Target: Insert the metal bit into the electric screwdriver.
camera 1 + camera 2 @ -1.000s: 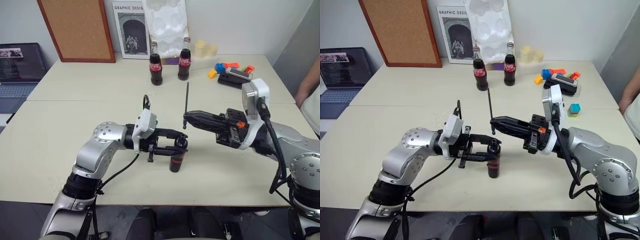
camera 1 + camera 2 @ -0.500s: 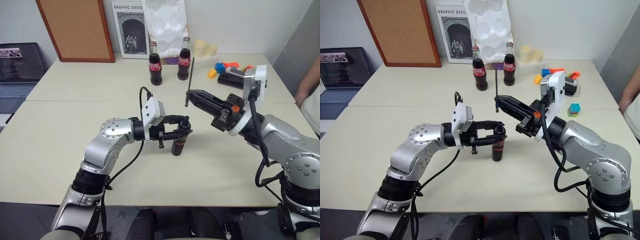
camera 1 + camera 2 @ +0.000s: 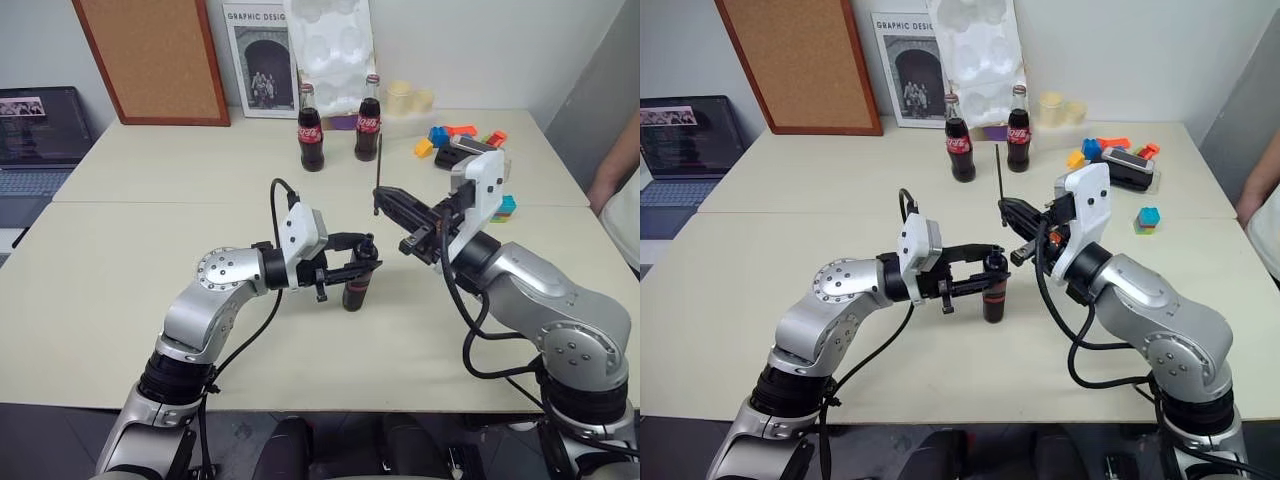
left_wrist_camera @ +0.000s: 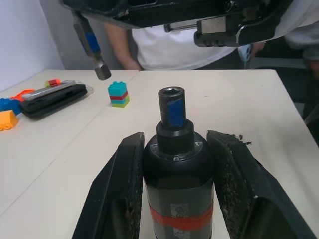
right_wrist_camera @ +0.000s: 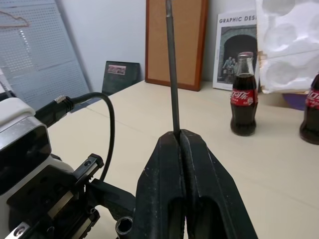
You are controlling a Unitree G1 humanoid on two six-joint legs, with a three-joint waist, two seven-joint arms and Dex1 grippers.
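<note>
The cream surface [image 3: 120,290] fills most of the head views, with two cola bottles [image 3: 311,128] and toy blocks [image 3: 440,135] along its upper edge.

The left tool [image 3: 362,263], at centre frame, is clamped on the electric screwdriver [image 3: 354,290], which stands upright with its base off the surface; in the left wrist view the black fingers [image 4: 122,189] press its barrel on both sides, and its open socket [image 4: 171,92] faces up. This hold looks the same as half a second ago.

The right tool [image 3: 381,195] has swung from right of centre towards mid-frame since a second ago and now sits just above and right of the screwdriver's top. Its fingers are pressed together on the metal bit [image 3: 378,172], which stands near upright; the bit's lower end [image 4: 102,72] hangs near the socket but apart from it.
</note>
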